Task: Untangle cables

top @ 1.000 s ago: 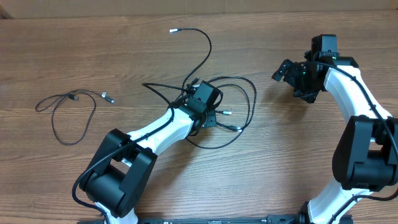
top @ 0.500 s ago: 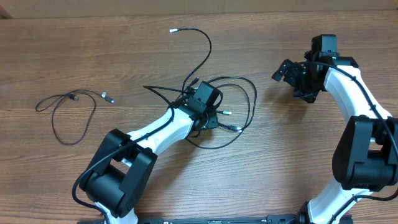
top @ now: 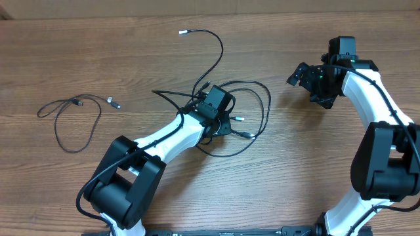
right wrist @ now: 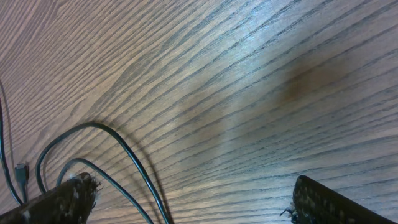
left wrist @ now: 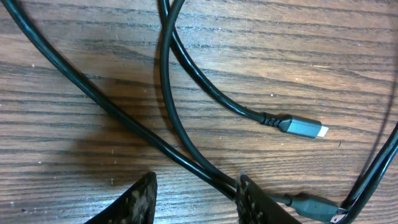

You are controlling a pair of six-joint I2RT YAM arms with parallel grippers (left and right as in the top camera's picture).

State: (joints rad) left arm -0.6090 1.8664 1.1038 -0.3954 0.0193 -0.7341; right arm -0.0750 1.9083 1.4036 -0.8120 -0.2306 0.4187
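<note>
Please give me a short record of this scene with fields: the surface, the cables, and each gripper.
Surface: brown wooden table
Tangle: several thin black cables looped over each other at the centre
Separate cable: one thin black cord lying apart, far left
Left gripper: open, low over the tangle
Right gripper: open, above the wood, right of the tangle

Only a slight change is seen. The left gripper [left wrist: 196, 199] has been moved a touch to the right, and the kinked strand of the cables [top: 157, 93] on the tangle's left has been shifted slightly with it.
</note>
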